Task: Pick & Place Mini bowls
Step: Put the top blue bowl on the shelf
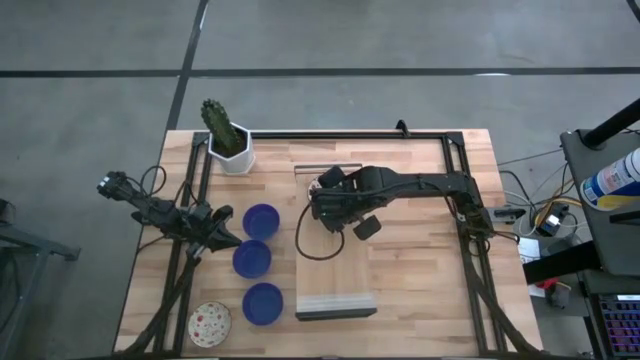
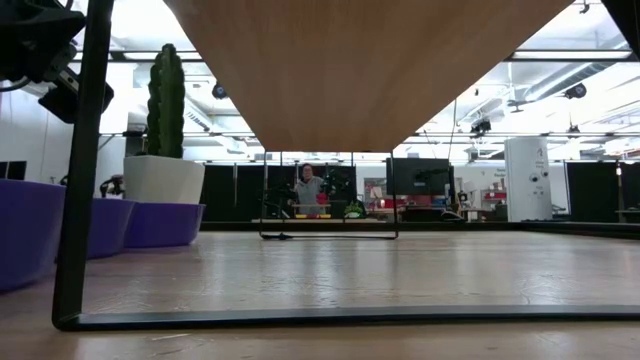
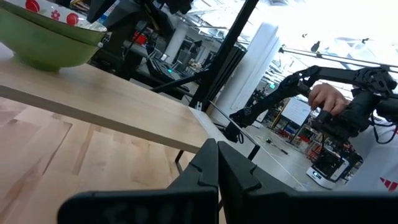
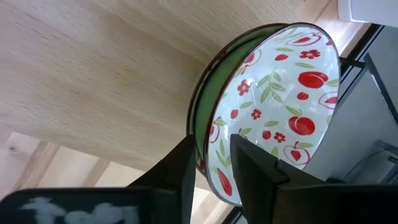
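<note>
Three blue mini bowls (image 1: 261, 221) (image 1: 252, 259) (image 1: 262, 303) stand in a row on the table's left part, and one patterned bowl (image 1: 209, 323) sits near the front left corner. On the raised wooden board (image 1: 335, 270) rests another patterned bowl (image 4: 280, 93), green outside; it also shows in the left wrist view (image 3: 43, 37). My right gripper (image 1: 322, 205) (image 4: 211, 155) is over it and hides it in the high view. My left gripper (image 1: 232, 238) (image 3: 217, 155) is shut and empty beside the blue bowls. My right gripper has the patterned bowl's rim (image 4: 205, 134) between its two fingers, one finger on the green outside and one inside the bowl. The bowl's base stays against the wooden board. Whether a second bowl is nested under it, I cannot tell.
A white pot with a green cactus (image 1: 228, 140) stands at the far left. The board stands on a black wire frame (image 2: 75, 200) with open room under it. A black frame (image 1: 460, 200) runs around the table. A person's hand (image 3: 326, 96) shows far off in the room.
</note>
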Controlling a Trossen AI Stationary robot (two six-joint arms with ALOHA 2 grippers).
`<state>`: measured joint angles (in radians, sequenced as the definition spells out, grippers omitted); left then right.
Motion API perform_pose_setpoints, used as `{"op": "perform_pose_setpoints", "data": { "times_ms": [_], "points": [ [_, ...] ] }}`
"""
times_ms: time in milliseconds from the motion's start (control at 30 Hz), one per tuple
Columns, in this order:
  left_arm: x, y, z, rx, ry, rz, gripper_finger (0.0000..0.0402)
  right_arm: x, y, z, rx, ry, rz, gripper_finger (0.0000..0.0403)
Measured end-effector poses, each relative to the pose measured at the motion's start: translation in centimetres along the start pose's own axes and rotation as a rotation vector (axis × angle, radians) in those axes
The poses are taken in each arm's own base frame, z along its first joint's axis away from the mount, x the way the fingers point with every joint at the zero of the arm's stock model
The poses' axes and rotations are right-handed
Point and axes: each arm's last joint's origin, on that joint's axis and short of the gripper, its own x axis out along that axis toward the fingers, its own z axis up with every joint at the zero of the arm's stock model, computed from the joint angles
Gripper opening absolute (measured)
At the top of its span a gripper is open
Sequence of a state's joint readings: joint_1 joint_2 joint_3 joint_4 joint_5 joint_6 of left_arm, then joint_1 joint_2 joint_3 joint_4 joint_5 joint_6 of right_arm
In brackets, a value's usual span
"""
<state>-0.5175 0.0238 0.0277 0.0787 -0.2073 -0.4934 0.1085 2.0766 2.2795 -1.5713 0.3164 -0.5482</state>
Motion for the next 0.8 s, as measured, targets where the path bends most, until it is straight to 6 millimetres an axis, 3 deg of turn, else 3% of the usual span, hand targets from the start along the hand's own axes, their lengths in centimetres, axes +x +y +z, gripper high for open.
{"op": "perform_pose_setpoints", "data": {
  "times_ms": [400,800],
  "points": [
    [0.0,0.0,-0.1,-0.01,0.007,0.004,0.0,-1.6,0.1,-0.6,0.105,-0.039,-0.019,0.0097],
    [0.0,0.0,-0.1,-0.151,0.005,0.003,0.0,-3.2,0.3,-0.2,0.327,-0.126,0.012,0.0084]
  ]
}}
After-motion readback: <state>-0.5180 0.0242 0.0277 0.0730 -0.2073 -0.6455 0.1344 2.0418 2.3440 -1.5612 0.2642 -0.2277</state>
